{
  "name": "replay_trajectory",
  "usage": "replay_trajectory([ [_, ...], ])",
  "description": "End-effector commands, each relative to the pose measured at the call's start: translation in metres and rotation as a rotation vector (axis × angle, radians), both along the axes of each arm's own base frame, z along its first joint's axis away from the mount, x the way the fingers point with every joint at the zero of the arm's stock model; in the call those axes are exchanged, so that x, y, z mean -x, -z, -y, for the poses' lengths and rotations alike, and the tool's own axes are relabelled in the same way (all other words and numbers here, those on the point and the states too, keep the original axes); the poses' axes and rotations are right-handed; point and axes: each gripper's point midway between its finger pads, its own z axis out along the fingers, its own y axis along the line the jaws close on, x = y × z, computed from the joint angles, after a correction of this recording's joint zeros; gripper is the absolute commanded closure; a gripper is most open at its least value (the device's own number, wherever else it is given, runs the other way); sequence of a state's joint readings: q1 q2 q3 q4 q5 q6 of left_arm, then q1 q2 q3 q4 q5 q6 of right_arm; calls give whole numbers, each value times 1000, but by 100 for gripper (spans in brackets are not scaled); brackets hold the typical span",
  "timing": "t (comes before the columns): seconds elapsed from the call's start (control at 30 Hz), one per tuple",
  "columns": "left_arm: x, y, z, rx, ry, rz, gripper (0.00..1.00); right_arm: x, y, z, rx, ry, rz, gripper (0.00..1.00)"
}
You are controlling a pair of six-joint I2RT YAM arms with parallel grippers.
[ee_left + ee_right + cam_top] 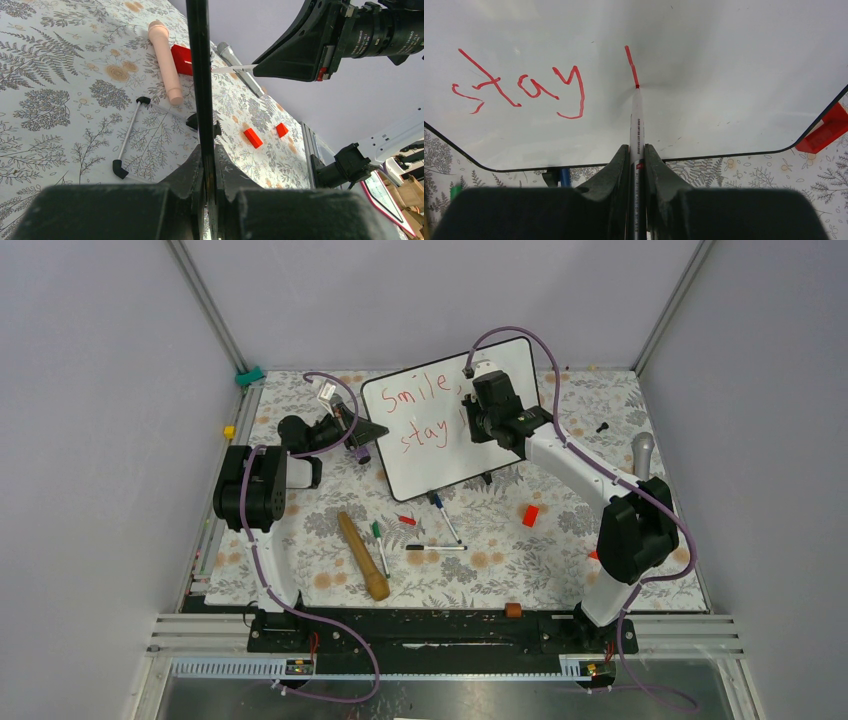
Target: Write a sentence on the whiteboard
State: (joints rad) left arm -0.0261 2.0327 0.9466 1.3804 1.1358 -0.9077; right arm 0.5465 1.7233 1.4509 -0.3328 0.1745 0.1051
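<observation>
Floral tablecloth (pixel 300 540) under whiteboard (pixel 440 465) (red marker (pixel 637 120))

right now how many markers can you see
4. Three lie on the tablecloth before the whiteboard: green-capped marker, blue-capped marker, black-capped marker. The fourth marker is in the right pincer, tip on the board. More may be hidden.

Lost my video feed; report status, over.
Left claw shut on whiteboard edge. Right claw shut on red marker, tip on board. Sentence reads "Smile, stay" plus one stroke. Nothing blocking.
</observation>
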Motion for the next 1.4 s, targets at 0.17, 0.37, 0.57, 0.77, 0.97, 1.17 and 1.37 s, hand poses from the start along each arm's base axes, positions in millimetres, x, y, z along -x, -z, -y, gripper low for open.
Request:
replay_trajectory([
  [0.17, 16, -5, 7, -59, 84, 192, 100, -15, -29, -4, -29, 9, 101, 100],
  [0.37, 16, -5, 7, -59, 87, 193, 100, -15, -30, -4, -30, 10, 106, 100],
  [0.57, 16, -5, 7, -59, 87, 192, 100, -14, -35, -4, -34, 7, 116, 100],
  [0.77, 16, -6, 7, -59, 86, 194, 100, -15, -36, -4, -38, 6, 118, 100],
  [0.97, 16, -5, 7, -59, 86, 191, 100, -15, -38, -6, -45, 0, 122, 100],
  [1.17, 16, -5, 7, -59, 85, 192, 100, -17, -43, -7, -52, -3, 132, 100],
  [1.37, 16, -5, 7, -59, 86, 192, 100, -17, -51, -8, -60, -5, 144, 100],
])
